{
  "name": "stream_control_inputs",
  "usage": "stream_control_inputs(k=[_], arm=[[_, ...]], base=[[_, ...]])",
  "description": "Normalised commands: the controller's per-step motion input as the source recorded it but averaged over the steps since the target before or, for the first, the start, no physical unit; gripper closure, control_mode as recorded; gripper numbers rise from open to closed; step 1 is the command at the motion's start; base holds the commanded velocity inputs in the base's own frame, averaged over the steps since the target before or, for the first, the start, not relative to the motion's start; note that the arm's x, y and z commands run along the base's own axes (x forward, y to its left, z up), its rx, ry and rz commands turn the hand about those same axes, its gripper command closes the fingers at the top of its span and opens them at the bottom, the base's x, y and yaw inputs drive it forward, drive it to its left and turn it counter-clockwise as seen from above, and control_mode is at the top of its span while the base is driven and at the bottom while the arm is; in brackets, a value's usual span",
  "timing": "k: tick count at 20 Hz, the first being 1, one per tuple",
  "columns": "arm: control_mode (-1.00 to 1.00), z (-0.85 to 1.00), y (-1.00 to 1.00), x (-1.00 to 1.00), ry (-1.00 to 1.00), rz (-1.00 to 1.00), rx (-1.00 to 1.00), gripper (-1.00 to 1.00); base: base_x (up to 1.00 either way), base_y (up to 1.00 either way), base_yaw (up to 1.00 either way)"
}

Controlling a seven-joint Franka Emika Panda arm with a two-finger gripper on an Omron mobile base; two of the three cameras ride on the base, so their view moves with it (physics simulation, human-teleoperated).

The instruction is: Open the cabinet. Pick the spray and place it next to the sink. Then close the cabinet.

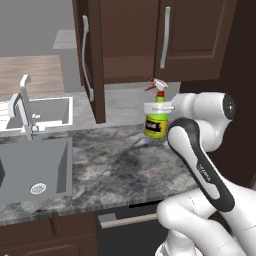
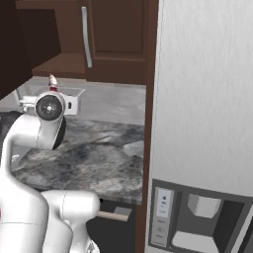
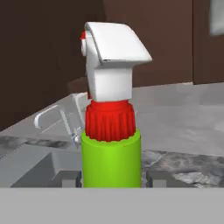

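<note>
The spray (image 1: 156, 119) is a green bottle with a yellow label and a red-and-white trigger nozzle. It stands upright just over the dark marbled counter (image 1: 115, 165), right of the sink (image 1: 35, 170). I cannot tell whether its base touches the stone. My gripper (image 1: 159, 107) is shut on its upper body. In the hand view the spray (image 3: 111, 153) sits between the two fingertips (image 3: 70, 179), and my gripper (image 3: 111, 177) closes on it. The nozzle of the spray (image 2: 52, 82) pokes up behind the arm. The cabinet (image 1: 192, 40) has its left door (image 1: 94, 65) swung open and its right door closed.
A tall chrome tap (image 1: 22, 107) rises behind the sink, with a paler basin (image 1: 47, 111) beyond it. A drawer front (image 1: 127, 220) lies under the counter edge. A grey fridge (image 2: 202, 99) walls off the right. The open door hangs over the counter.
</note>
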Motion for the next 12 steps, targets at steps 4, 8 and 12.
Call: stream_control_inputs(k=[4,8,12], arm=[[-1.00,-1.00,0.33,0.00,0.02,0.32,0.01,1.00],[-1.00,-1.00,0.79,0.09,0.00,0.24,0.00,1.00],[-1.00,-0.91,0.94,0.37,-0.05,0.15,0.00,1.00]], base=[[0.00,0.00,0.00],[0.00,0.00,0.00],[0.00,0.00,0.00]])
